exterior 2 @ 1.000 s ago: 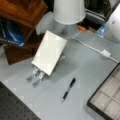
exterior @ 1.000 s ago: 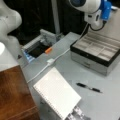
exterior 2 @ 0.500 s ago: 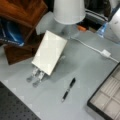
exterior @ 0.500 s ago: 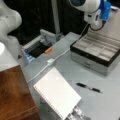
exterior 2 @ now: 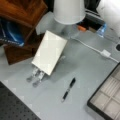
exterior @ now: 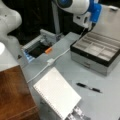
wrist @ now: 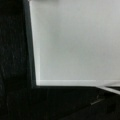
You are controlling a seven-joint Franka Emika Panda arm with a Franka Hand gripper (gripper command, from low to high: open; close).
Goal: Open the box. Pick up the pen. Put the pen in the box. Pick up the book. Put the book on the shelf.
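The box point(exterior: 97, 50) stands open at a front view's right, its pale grey compartments showing and its lid point(exterior: 110, 20) raised behind it; a corner of the box point(exterior 2: 107, 97) shows at a front view's bottom right. My gripper point(exterior: 88, 25) hangs at the lid's left edge, above the box's back corner. The wrist view shows only a pale grey panel with a dark rim. The black pen point(exterior: 88, 87) point(exterior 2: 68, 88) lies alone on the table in front of the box. The white book point(exterior: 57, 93) point(exterior 2: 50, 55) rests tilted on a rack. The brown shelf point(exterior: 15, 95) point(exterior 2: 22, 15) stands beside the book.
A grey slatted rack point(exterior: 77, 112) point(exterior 2: 35, 76) pokes out under the book. A black tray point(exterior: 37, 50) holds an orange item point(exterior: 48, 50) point(exterior 2: 81, 28). A white cable with a small block point(exterior: 50, 61) point(exterior 2: 105, 53) crosses the table. The arm's white base point(exterior 2: 68, 11) stands behind the book.
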